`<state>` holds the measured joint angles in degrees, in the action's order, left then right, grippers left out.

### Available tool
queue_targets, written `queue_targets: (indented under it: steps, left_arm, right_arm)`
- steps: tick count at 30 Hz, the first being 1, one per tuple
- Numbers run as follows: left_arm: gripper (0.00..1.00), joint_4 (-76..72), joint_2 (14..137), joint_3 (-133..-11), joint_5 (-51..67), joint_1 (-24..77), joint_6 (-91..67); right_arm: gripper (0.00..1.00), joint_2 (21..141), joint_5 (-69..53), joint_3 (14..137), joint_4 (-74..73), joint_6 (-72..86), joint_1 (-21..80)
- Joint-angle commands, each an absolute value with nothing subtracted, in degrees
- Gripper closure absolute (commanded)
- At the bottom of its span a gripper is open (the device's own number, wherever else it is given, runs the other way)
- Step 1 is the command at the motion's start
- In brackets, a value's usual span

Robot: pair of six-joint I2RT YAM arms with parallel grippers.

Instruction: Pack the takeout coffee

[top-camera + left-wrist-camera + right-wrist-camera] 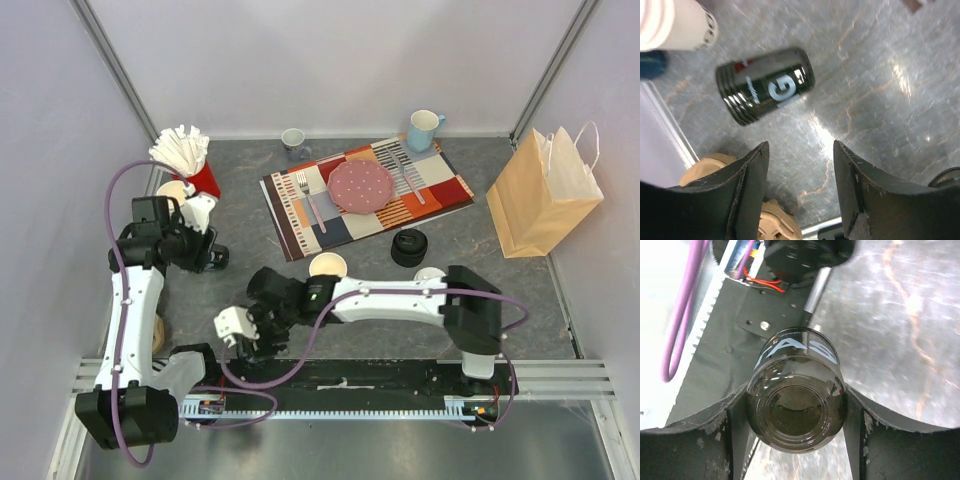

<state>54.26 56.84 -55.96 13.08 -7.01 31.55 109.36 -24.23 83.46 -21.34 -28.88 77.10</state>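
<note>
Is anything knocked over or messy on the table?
Yes. A shiny dark cup lies tipped on its side on the grey table, just ahead of the left gripper and its open jaws. No spill shows around it. The blue mug stands upright, by contrast.

Left wrist view: the left end effector (800, 150) stands above the table (880, 75), its dark fingers (747, 185) apart with nothing between them. Beyond the fingertips a glossy dark container (767, 86) lies on its side on the grey veined surface, ribbed end towards the lower left, white lettering on its flank. A cream-coloured object (680, 22) occupies the upper left corner, cut off by the frame and not identifiable. Tan items (705, 167) are partly hidden beneath the left-hand finger.
</note>
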Motion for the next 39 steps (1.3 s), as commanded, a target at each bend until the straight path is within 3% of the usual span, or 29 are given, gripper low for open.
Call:
queue_targets:
  steps: [1,7,11,17,23,39]
  left_arm:
    - [0.40,50.7,57.4,-65.2,17.4,-7.2,24.7]
    - [0.44,49.5,58.7,-78.7,26.8,-7.2,15.6]
    - [0.44,49.4,58.9,-85.5,40.6,-7.2,10.1]
    - [0.44,44.1,59.2,-84.6,63.2,-7.1,-2.0]
    - [0.36,33.6,59.1,-79.4,77.1,-6.3,-12.4]
    - [0.34,20.7,58.1,-76.1,80.2,-0.7,-23.5]
  right_arm:
    - [0.35,98.0,-20.1,80.0,-14.6,-23.9,72.3]
    - [0.35,84.6,-11.8,73.2,-3.1,-15.7,64.9]
    - [0.33,74.5,-2.3,66.6,7.8,-9.3,60.1]
    - [0.34,63.4,0.1,59.3,22.8,-7.0,57.0]
    - [0.35,61.7,-6.1,60.0,24.7,-6.2,57.1]
    - [0.37,69.8,-13.1,66.3,26.9,-2.0,57.1]
